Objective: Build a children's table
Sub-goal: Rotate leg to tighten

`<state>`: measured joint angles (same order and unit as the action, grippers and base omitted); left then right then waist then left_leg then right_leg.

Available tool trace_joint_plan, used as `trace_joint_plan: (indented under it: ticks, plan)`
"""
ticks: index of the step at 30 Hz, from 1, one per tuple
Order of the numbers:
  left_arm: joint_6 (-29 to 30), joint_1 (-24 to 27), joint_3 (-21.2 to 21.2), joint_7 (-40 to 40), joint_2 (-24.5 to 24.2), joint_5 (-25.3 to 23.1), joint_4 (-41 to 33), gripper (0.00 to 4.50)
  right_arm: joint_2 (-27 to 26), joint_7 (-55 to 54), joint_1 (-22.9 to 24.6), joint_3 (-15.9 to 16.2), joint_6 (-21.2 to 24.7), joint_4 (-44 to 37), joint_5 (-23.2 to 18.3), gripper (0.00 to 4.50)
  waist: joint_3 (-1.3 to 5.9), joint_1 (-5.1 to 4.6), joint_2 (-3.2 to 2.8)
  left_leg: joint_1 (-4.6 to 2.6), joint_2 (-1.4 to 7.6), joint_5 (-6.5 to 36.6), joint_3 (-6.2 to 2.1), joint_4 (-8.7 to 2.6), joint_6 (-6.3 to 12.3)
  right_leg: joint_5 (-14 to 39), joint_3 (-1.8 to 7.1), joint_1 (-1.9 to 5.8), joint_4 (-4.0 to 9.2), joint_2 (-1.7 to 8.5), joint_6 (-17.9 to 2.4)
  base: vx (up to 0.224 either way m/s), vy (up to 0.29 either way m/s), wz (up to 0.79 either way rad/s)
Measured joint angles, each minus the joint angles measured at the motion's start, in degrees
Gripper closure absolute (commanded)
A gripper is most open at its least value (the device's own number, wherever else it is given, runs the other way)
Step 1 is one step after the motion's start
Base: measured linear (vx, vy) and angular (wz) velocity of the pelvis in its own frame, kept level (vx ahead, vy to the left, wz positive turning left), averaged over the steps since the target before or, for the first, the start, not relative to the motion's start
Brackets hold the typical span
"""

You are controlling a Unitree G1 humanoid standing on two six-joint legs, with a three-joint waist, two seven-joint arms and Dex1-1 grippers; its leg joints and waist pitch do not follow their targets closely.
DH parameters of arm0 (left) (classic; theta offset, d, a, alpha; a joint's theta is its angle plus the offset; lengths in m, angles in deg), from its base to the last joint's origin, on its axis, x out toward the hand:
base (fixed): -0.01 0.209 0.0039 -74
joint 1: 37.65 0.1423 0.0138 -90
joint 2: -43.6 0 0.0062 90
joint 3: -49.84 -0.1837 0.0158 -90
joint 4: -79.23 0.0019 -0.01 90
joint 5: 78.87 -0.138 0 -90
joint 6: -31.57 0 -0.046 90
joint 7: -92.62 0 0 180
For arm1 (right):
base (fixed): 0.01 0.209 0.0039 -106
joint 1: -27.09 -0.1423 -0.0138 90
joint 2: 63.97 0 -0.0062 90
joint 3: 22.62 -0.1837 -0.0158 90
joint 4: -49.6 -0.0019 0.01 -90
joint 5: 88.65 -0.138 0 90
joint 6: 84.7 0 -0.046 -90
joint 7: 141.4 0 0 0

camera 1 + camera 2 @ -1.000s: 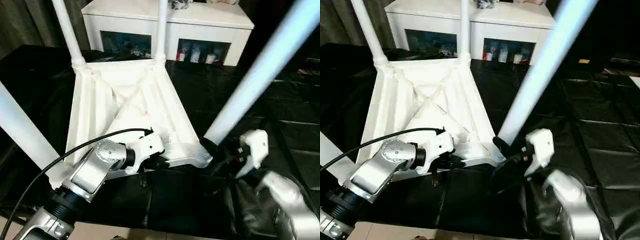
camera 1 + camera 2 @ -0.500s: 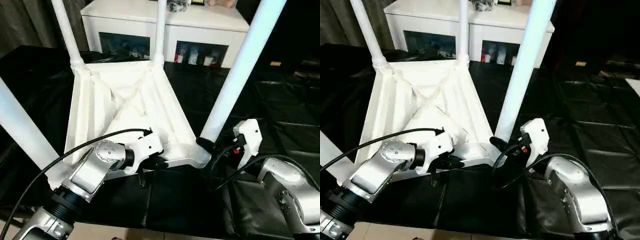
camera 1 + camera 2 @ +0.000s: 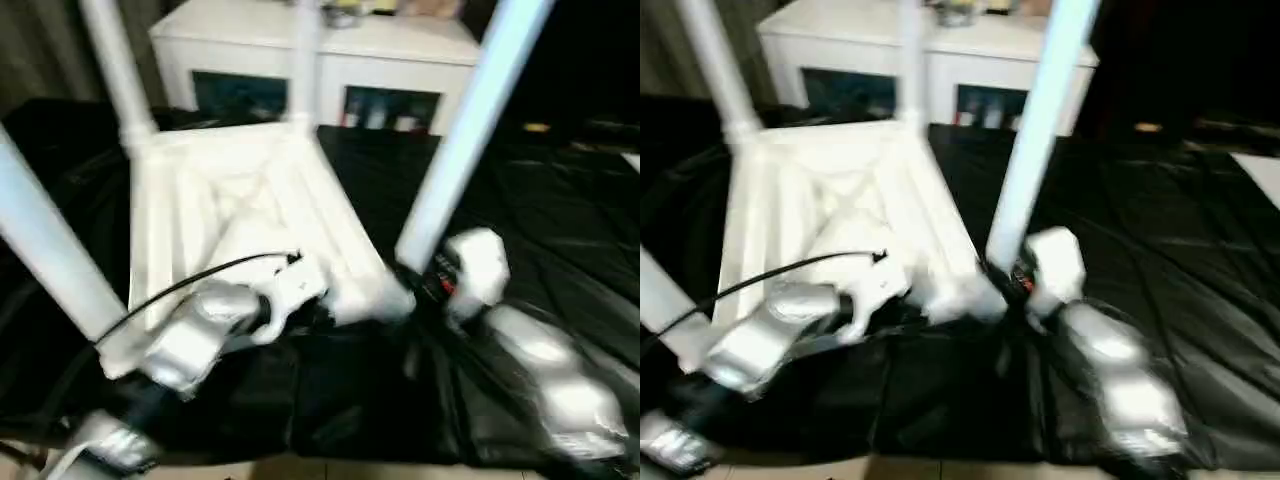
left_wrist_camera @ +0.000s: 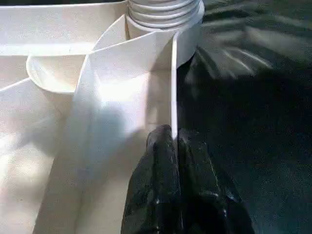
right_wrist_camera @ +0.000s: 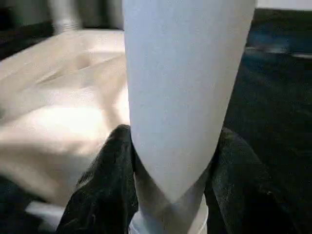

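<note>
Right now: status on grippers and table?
Left gripper shut on tabletop rim. Right gripper clamped round near-right leg at its base. Tabletop upside down, four legs standing in sockets. Nothing in the way.

Motion blur smears both head views. Bright light glares off the white tabletop [image 4: 58, 161]; the black sheet [image 3: 560, 200] stays dim.

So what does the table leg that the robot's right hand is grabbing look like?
The near right leg is a long white tube, smooth like plastic, and thinner toward its bottom end. It stands tilted, rising from the near right corner socket of the upside-down tabletop. The right gripper is clamped on it low down, one black finger on each side, as the right wrist view shows. Its top runs out of the picture.
</note>
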<state>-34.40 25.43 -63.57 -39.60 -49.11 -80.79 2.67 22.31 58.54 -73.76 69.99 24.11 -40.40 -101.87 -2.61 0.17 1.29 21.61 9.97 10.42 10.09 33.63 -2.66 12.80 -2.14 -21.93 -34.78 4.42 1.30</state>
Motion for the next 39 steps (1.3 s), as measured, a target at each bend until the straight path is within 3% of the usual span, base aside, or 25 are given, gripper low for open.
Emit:
trace_joint_plan:
  ticks: [3,7,13,16,20,29,30,37,39]
  plan:
    - [2.1,-1.4,1.0,-5.6,4.6,-0.6,3.0,4.5,-4.6,-7.7,-4.4,-0.9,-1.5,6.2,1.8,2.68,-0.25,-0.69,-0.12,-0.3,-0.02,0.0,-0.21,-0.04,-0.01,0.0,-0.23,0.01,0.56,0.0,0.0,-0.061,0.022,-0.09]
    - [5.3,-5.2,2.3,-14.7,11.8,-1.7,8.7,4.5,-8.9,-17.7,-12.5,-3.0,-3.2,16.3,4.3,2.68,-0.64,-1.45,-0.44,-0.15,-0.25,0.0,-0.51,-0.26,0.0,0.1,-0.46,0.09,1.9,0.07,0.1,-0.036,0.035,-0.09]
    - [6.8,-8.5,4.6,-23.1,19.4,-2.3,14.6,4.5,-11.9,-27.5,-19.5,-3.8,-7.8,27.1,7.7,2.68,-0.93,-1.35,0.02,-0.12,-1.03,0.0,-0.2,-0.45,0.02,0.0,-0.32,-0.01,2.15,0.89,0.0,-0.005,0.009,-0.01]
    - [7.3,-9.0,5.4,-26.9,22.4,-2.4,15.4,4.5,-12.9,-31.0,-22.0,-5.2,-9.7,30.6,8.6,2.68,-0.9,-1.28,0.11,0.42,-1.08,0.0,0.03,-0.27,0.06,-0.6,-0.08,-0.05,2.22,0.95,-0.7,0.0,0.0,0.0]
    - [7.4,-9.1,5.6,-27.8,22.9,-2.3,15.4,4.5,-13.8,-32.3,-23.0,-6.6,-10.9,32.4,8.6,2.68,-0.7,-1.12,0.45,0.35,-1.02,-0.2,0.21,-0.07,0.79,-2.5,0.0,-0.06,2.15,0.97,-0.8,0.0,0.0,0.0]
    - [7.3,-10.0,6.6,-27.7,22.6,-2.2,16.2,4.5,-14.4,-31.4,-24.9,-7.9,-15.3,36.7,8.4,2.68,-0.67,-1.05,0.5,0.58,-0.89,-0.2,0.15,-0.55,0.75,-2.6,-0.16,-0.56,2.09,0.88,-0.1,0.0,0.0,0.0]
    - [7.3,-10.0,6.6,-27.7,22.6,-2.2,16.2,4.5,-14.5,-30.6,-24.7,-8.4,-16.0,36.7,8.2,2.12,-0.67,-1.05,0.5,0.68,-0.89,-0.2,0.16,-0.54,0.75,-2.6,-0.15,-0.65,2.1,0.88,-0.1,0.0,0.0,0.0]
    - [5.9,-10.7,6.6,-26.1,20.6,-2.3,15.8,4.5,-14.6,-25.7,-21.0,-8.9,-16.2,35.7,5.8,1.44,-0.82,-0.87,0.34,1.46,-0.83,-0.2,0.26,-0.44,0.74,-3.5,-0.16,-1.39,2.11,0.91,-0.2,0.0,0.0,0.0]
    - [4.3,-10.7,6.4,-24.2,19.0,-2.3,15.5,4.5,-14.1,-23.6,-19.4,-8.8,-15.5,33.1,4.9,1.2,-1.06,-0.59,0.05,1.54,-0.73,-0.3,0.36,-0.45,0.74,-3.5,-0.19,-1.57,1.99,0.9,-0.2,0.0,0.0,0.0]
